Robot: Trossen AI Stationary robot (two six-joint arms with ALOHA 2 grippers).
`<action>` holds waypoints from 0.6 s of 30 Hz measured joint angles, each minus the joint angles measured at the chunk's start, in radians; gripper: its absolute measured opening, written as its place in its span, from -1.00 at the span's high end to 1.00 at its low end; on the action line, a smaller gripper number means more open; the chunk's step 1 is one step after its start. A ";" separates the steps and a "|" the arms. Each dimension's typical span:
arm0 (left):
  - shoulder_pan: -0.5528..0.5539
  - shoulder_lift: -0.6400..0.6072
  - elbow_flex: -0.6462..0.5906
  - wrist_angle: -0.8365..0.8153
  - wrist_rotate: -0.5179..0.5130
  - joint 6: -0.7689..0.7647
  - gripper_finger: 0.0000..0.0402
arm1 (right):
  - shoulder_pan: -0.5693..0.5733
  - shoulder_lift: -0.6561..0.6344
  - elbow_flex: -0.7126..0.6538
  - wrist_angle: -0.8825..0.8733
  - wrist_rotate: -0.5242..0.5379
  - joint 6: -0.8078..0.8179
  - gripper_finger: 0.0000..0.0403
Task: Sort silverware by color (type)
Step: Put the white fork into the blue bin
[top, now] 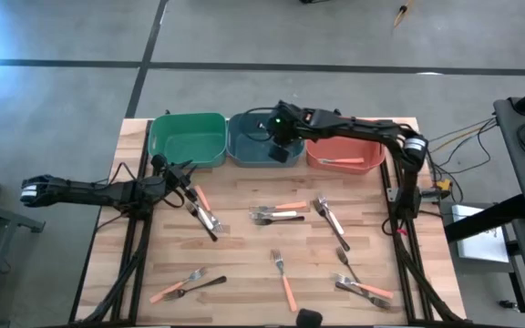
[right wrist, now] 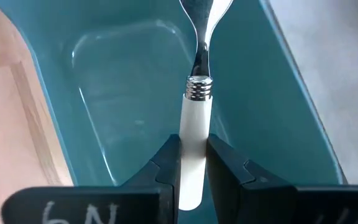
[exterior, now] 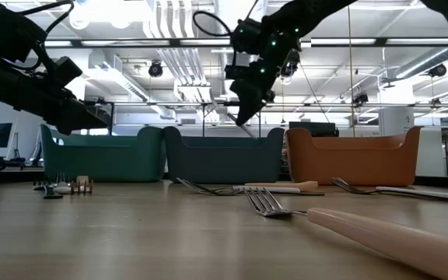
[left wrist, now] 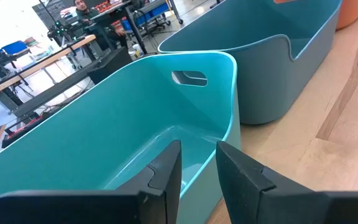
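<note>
Right tool (right wrist: 193, 163): pinching the white handle of a utensil (right wrist: 196, 118), hanging over the blue bin (top: 253, 150) at the middle of the worktop's far edge
Left tool (left wrist: 197, 171): fingers slightly spread, holding nothing, beside the green bin (top: 188, 138) at the far left corner
Orange bin (top: 346, 155): far right corner, one fork (top: 340, 161) inside
Silverware (top: 279, 215): scattered across the worktop (top: 244, 273), from the middle to the near edge

The right arm reaches across the table's far side, its gripper (right wrist: 194, 163) pointing down with fingers pinched tight. The left gripper (left wrist: 197, 163) hovers at the left, fingers slightly parted.
</note>
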 joint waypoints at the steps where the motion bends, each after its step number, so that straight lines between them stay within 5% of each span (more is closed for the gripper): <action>1: 0.000 0.000 0.000 0.000 0.000 0.000 0.58 | 0.000 0.009 0.008 -0.007 0.000 -0.001 0.77; 12: 0.000 0.001 0.000 0.000 0.000 0.000 0.58 | -0.001 -0.039 0.015 -0.136 0.001 0.043 0.34; 18: 0.000 0.001 0.000 0.000 0.000 0.000 0.58 | 0.007 -0.135 0.015 -0.428 -0.009 0.206 0.30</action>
